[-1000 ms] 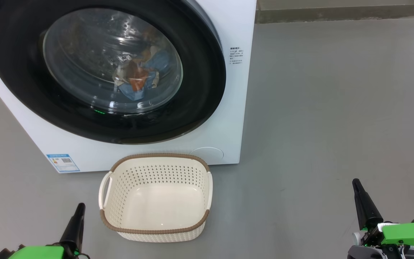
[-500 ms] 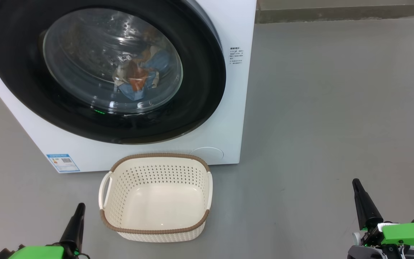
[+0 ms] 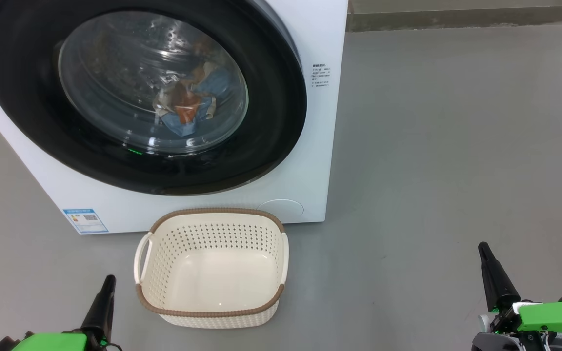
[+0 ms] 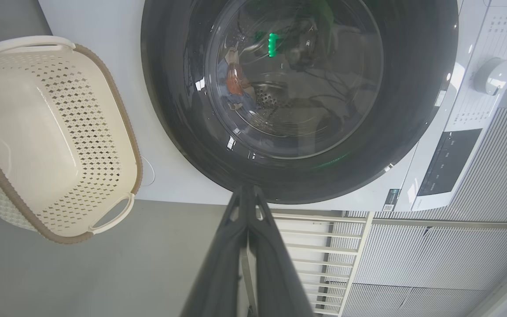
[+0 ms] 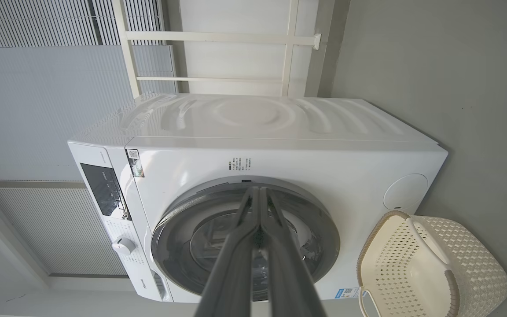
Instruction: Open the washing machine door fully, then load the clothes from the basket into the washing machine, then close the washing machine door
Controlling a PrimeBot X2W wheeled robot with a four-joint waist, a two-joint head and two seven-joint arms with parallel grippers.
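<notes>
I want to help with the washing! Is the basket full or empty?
Empty. The basket has nothing on its bare cream bottom; the clothes lie behind the glass of the shut washing machine door.

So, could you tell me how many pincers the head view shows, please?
2: the left pincer at lower left, near the basket; the right pincer at lower right. Both are shut.

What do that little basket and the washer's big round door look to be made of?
The basket looks like moulded cream plastic: glossy floor, neat punched holes; its brown rim mimics weave, probably plastic too. The washing machine door has a shiny black rim, plastic or coated glass, around a clear window, seemingly glass: it mirrors lights and shows the clothes behind.
</notes>
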